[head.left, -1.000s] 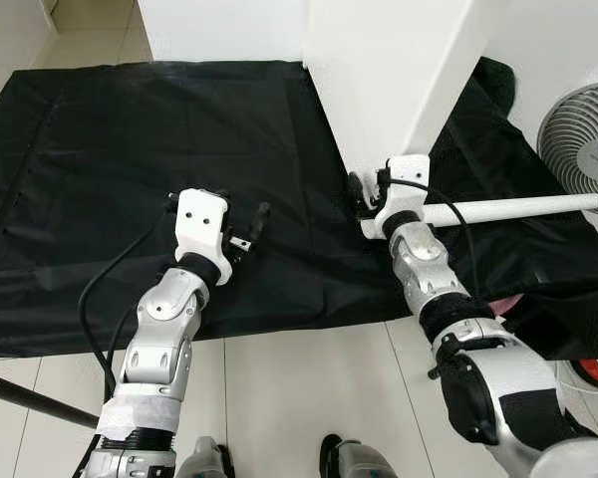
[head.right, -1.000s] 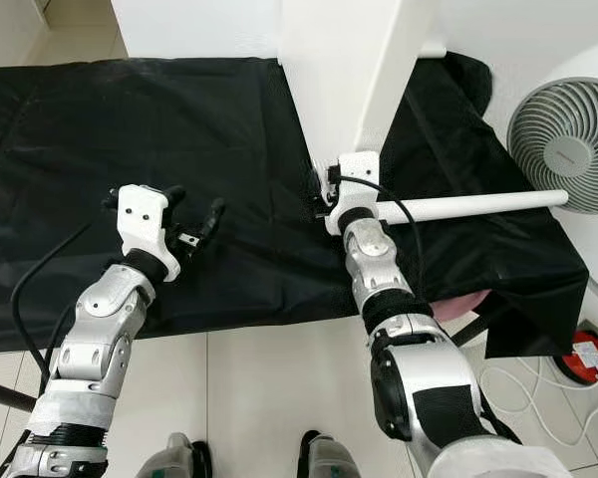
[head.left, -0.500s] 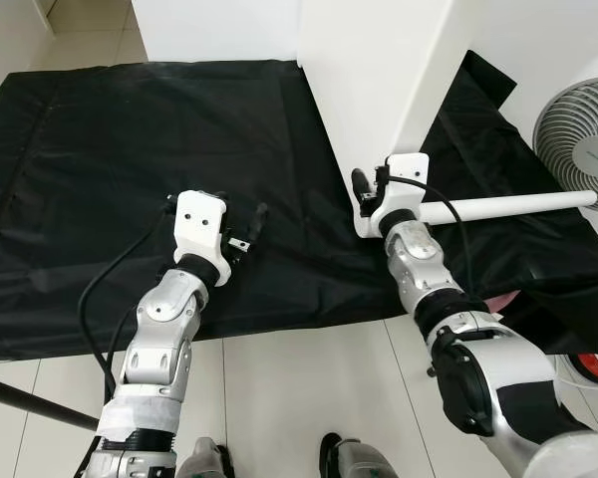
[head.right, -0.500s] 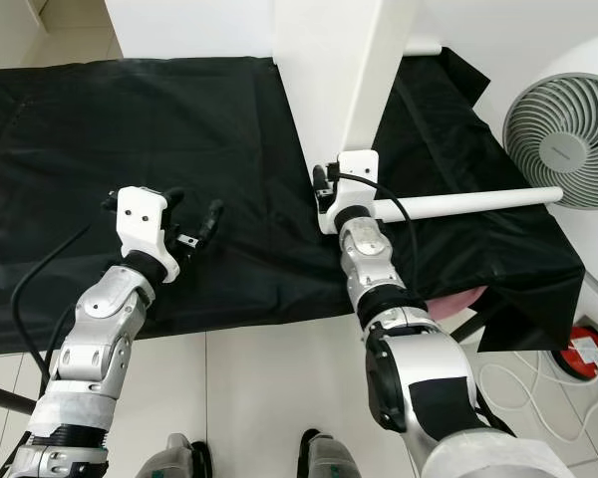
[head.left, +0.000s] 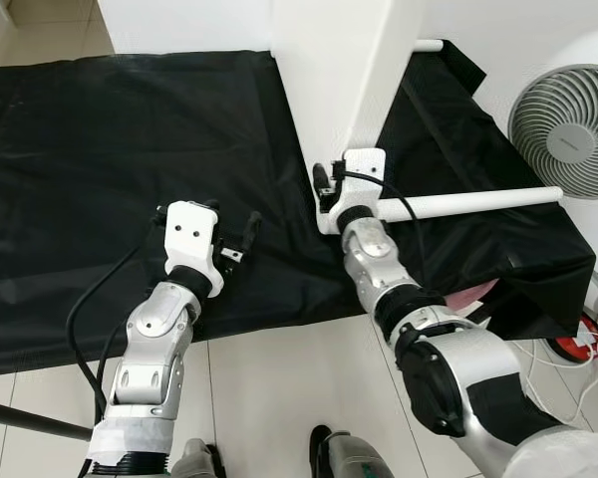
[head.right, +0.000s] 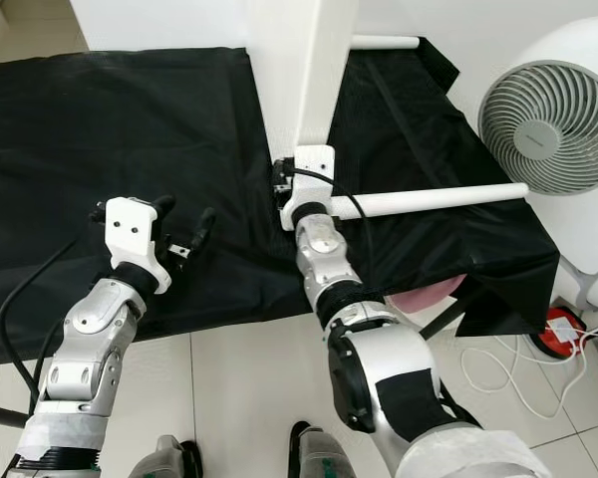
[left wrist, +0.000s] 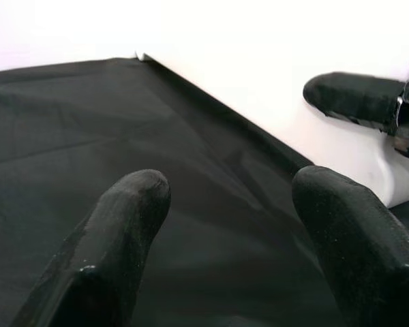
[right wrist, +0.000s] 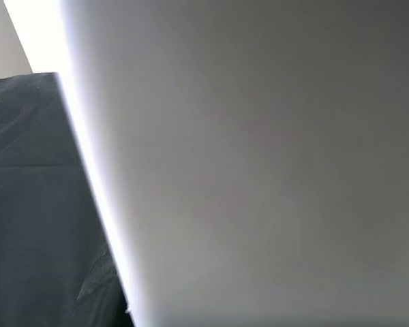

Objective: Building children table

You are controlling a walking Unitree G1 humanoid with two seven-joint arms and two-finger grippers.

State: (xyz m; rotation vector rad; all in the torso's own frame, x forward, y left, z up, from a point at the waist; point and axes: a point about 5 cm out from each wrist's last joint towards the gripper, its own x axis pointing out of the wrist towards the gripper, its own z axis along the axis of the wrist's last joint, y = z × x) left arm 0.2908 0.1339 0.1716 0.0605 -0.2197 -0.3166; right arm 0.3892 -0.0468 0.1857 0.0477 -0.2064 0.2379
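Observation:
A big white tabletop panel (head.left: 329, 70) stands on edge on the black cloth (head.left: 100, 129). A white round leg (head.left: 478, 202) sticks out sideways from its lower corner toward the right, and a second leg (head.left: 429, 45) peeks out behind the panel. My right gripper (head.left: 324, 189) is pressed against that lower corner, where the leg meets the panel. The right wrist view is close on the panel face (right wrist: 259, 170). My left gripper (head.left: 207, 212) hovers open and empty over the cloth, left of the panel; its spread fingers (left wrist: 116, 231) point toward the panel.
A white fan (head.left: 563, 134) stands at the right beside the cloth. Something pink (head.left: 475, 295) shows under the cloth's right fold, with a red object and cables (head.left: 570, 345) on the tiles. A dark pole (head.left: 30, 418) lies at the lower left. Tiled floor runs along the front.
The whole picture has shifted, so the camera moved. The panel, the leg and my right gripper have come slightly to the left, closer to my left gripper, which stays open in place.

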